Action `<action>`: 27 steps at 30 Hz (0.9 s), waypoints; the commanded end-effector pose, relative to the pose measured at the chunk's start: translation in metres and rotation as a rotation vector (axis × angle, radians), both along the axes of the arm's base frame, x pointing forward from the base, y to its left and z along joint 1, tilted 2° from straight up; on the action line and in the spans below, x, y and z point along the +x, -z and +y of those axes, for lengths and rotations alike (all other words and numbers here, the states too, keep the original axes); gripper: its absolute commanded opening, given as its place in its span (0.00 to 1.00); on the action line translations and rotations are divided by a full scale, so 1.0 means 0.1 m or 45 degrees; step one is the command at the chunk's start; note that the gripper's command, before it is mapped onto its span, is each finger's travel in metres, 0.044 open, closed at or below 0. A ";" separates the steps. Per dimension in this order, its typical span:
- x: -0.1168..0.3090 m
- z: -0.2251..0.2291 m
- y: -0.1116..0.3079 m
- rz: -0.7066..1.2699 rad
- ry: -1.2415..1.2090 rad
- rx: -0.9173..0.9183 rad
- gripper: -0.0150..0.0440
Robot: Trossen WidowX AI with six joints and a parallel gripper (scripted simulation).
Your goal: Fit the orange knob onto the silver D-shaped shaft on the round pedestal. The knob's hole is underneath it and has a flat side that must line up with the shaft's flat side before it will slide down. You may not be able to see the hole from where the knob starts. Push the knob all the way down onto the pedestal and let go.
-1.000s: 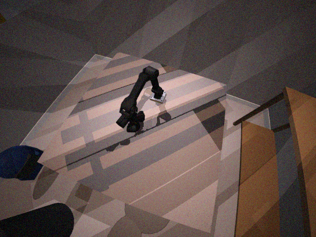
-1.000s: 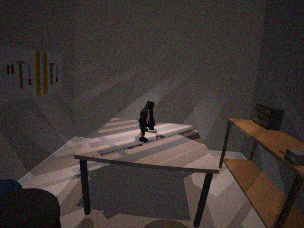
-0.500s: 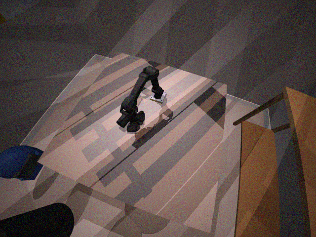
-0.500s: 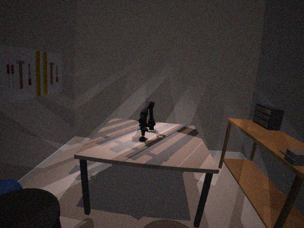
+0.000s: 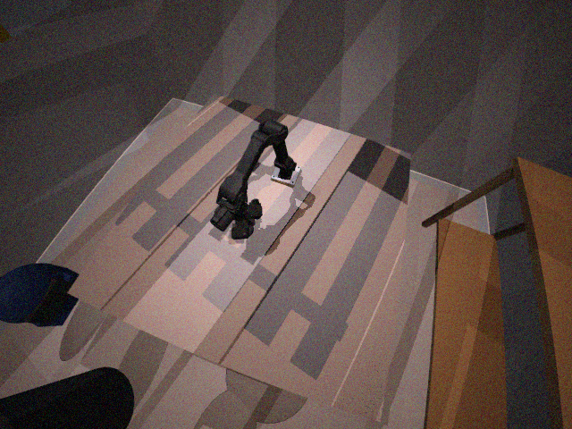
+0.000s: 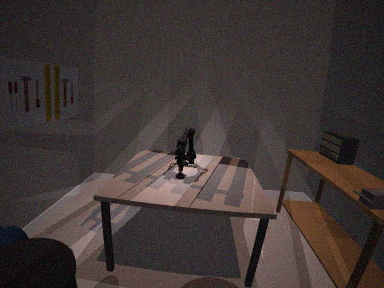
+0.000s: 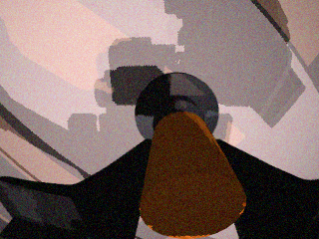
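Observation:
My gripper point(image 6: 180, 167) point(image 7: 182, 145) is shut on the orange knob point(image 7: 191, 184), which fills the space between the dark fingers in the wrist view. The round pedestal point(image 6: 179, 176) point(image 7: 201, 92) is a dark disc on the table, right beyond the knob's far end in the wrist view. The gripper is directly over the pedestal in the exterior view. The silver shaft, its flat side and the knob's hole are hidden. Whether the knob touches the shaft or pedestal cannot be told. In the top view the arm hides the knob.
The arm's base stands on a white plate point(image 5: 293, 182) toward the back of the wooden table point(image 6: 155, 201). An orange-brown shelf unit point(image 5: 466, 277) point(image 6: 335, 176) stands to the right. Sharp shadows and light patches cross the tabletop.

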State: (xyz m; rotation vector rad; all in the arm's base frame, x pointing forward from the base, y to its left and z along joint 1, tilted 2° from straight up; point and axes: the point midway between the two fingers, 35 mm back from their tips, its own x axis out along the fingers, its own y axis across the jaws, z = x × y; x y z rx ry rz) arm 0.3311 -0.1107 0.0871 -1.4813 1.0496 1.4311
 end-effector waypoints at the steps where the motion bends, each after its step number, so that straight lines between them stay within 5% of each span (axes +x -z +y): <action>1: 0.01 0.00 0.00 0.002 -0.147 -0.004 0.25; 27: 0.00 0.00 0.04 0.003 -0.160 -0.004 0.25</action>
